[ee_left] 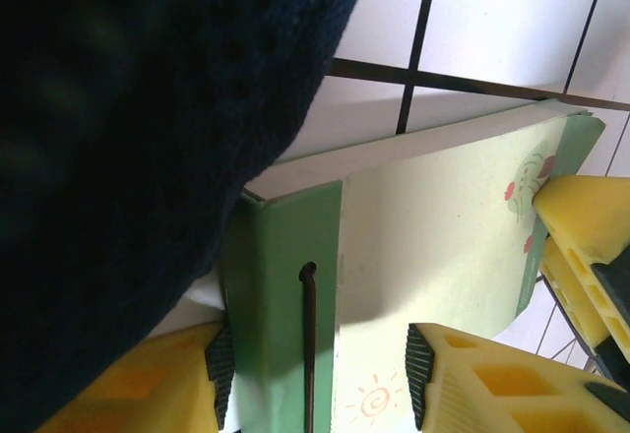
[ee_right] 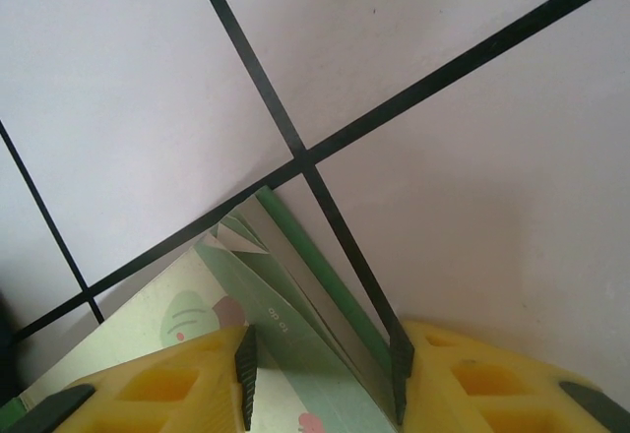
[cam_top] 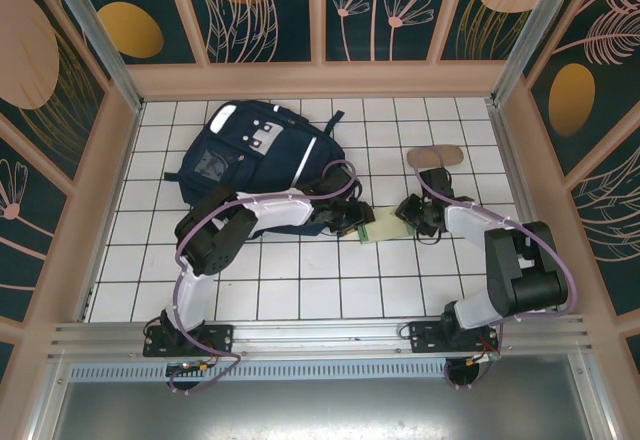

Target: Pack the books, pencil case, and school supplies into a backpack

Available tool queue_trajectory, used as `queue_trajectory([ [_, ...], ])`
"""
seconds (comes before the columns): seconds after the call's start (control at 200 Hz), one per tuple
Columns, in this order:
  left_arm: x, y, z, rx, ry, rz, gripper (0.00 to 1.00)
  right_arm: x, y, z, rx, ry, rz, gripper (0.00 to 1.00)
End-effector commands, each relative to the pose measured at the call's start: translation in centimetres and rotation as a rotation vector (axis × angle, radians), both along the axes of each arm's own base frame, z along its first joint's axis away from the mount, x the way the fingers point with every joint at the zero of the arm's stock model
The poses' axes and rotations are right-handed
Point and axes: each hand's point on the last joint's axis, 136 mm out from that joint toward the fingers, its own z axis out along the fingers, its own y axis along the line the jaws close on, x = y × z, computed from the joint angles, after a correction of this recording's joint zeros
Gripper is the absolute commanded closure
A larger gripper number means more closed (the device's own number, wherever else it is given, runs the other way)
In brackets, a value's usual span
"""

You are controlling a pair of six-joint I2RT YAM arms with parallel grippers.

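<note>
Pinching green booklet [ee_left: 423,226]: left gripper [ee_left: 320,374], right gripper [ee_right: 323,374] (both about half-spread).

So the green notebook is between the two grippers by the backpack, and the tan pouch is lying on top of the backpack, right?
No. The tan pouch isn't on the backpack; the top view shows it on the white tiles to the backpack's right, apart from it. The green notebook part is right.

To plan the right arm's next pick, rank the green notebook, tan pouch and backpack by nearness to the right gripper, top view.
1. green notebook, held in the right gripper, mid-table.
2. tan pouch, behind it, toward the back wall.
3. backpack, farthest, back left.
</note>
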Motion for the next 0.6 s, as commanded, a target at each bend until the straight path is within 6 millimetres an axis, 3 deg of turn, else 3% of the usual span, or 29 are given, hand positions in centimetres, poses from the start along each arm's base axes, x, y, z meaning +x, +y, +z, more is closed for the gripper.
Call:
queue_trajectory([
  [0.0,-0.4,0.1,-2.9,0.011,0.049,0.000,0.49,-2.8,2.3,-1.2,0.098,0.096,0.040,0.58],
  [0.08,0.2,-2.0,0.6,-0.145,-0.014,-0.031,0.50,-2.7,2.3,-0.9,0.102,0.088,0.040,0.58],
  [0.13,0.7,-3.1,3.8,-0.259,-0.077,-0.035,0.52,-2.7,2.3,-0.8,0.101,0.085,0.039,0.58],
  [0.24,1.1,-4.3,9.5,-0.433,-0.179,-0.055,0.54,-2.7,2.3,-0.8,0.104,0.085,0.036,0.58],
  [0.29,0.9,-4.5,10.8,-0.485,-0.199,-0.062,0.54,-2.7,2.3,-0.8,0.106,0.085,0.033,0.58],
  [0.34,0.7,-4.6,11.1,-0.502,-0.196,-0.073,0.54,-2.8,2.3,-0.8,0.108,0.085,0.031,0.58],
  [0.4,0.5,-4.3,9.8,-0.457,-0.175,-0.077,0.55,-2.7,2.3,-0.6,0.108,0.081,0.031,0.58],
  [0.505,0.4,-3.7,7.4,-0.370,-0.148,-0.078,0.63,-2.6,2.1,-0.3,0.105,0.071,0.027,0.58],
  [0.59,0.4,-3.3,7.0,-0.338,-0.154,-0.077,0.74,-2.4,1.8,0.2,0.104,0.059,0.023,0.56],
])
